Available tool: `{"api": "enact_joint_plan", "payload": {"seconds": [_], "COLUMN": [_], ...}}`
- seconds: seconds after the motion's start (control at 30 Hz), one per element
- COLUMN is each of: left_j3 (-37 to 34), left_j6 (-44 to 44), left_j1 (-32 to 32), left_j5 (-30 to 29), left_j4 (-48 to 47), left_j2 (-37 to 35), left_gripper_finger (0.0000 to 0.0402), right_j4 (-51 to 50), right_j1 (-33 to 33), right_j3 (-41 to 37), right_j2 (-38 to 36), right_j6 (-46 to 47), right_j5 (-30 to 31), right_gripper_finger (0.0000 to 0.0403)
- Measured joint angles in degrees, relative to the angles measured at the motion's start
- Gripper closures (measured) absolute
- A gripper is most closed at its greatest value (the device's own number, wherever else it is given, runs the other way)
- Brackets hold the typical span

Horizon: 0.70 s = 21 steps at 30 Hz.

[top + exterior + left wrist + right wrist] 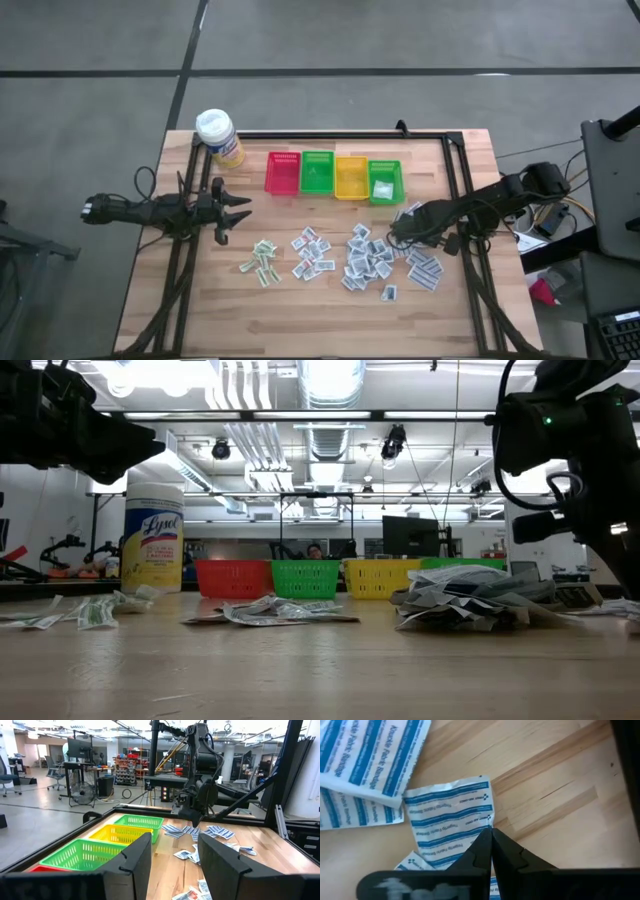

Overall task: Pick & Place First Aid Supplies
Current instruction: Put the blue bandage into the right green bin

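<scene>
Many first aid supplies, small white packets with blue or green print, lie scattered on the wooden table [300, 310], mostly in heaps [370, 262] at the middle and right. My right gripper [393, 236] points down at the right heap's far edge, shut on nothing, just above one blue-striped packet [450, 815]. Behind the heaps stand a red [283, 172], a green [317, 172], a yellow [350, 178] and a second green basket [385, 182], the last with one packet inside. My left gripper [240, 210] hovers level and open at the left, holding nothing. My right gripper has its two shut fingertips over the side edge of the blue-striped packet, coming from above and pointing down. Nothing is between the fingers, and the packet spreads out to one side.
A yellow wipes canister with a white cap [218, 135] stands at the far left corner. Green-printed packets [262, 258] lie near the left arm. A black frame rail [330, 133] runs along the far edge and down both sides. Bare wood lies along the near edge.
</scene>
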Motion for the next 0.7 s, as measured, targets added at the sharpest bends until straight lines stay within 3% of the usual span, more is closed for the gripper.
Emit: {"api": "enact_joint_plan", "payload": {"seconds": [0.33, 0.7], "left_j3": [0.0, 0.0], "left_j6": [0.5, 0.5], "left_j1": [0.0, 0.0], "left_j5": [0.0, 0.0], "left_j4": [0.0, 0.0], "left_j2": [0.0, 0.0], "left_gripper_finger": [0.0243, 0.0243], "right_j4": [-0.6, 0.1], "right_j1": [0.0, 0.0], "right_j3": [-0.1, -0.4], "right_j2": [-1.8, 2.6], "right_j6": [-1.0, -2.4], "right_j5": [0.1, -3.0], "right_gripper_finger": [0.0394, 0.0380]}}
